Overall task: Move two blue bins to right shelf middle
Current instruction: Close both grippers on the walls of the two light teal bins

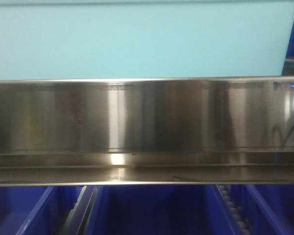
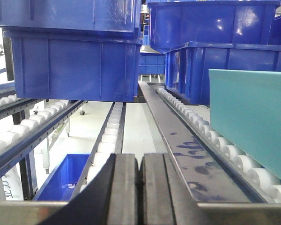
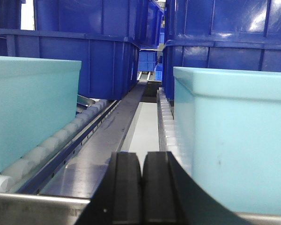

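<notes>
Left tool (image 2: pixel 139 165) has jaws together, empty; right tool (image 3: pixel 142 161) likewise; blue bins (image 2: pixel 75 65) sit far back on shelf rollers (image 2: pixel 110 131); teal bins (image 3: pixel 234 140) nearer.

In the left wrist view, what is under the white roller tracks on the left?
A dark blue plastic bin lies lower down, seen through the gap between the white roller tracks. The tracks hide most of it, so its contents are unknown.

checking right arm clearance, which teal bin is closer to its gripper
The right-hand teal bin: its corner sits just beside the right gripper, while the left-hand teal bin stands farther aside.
</notes>
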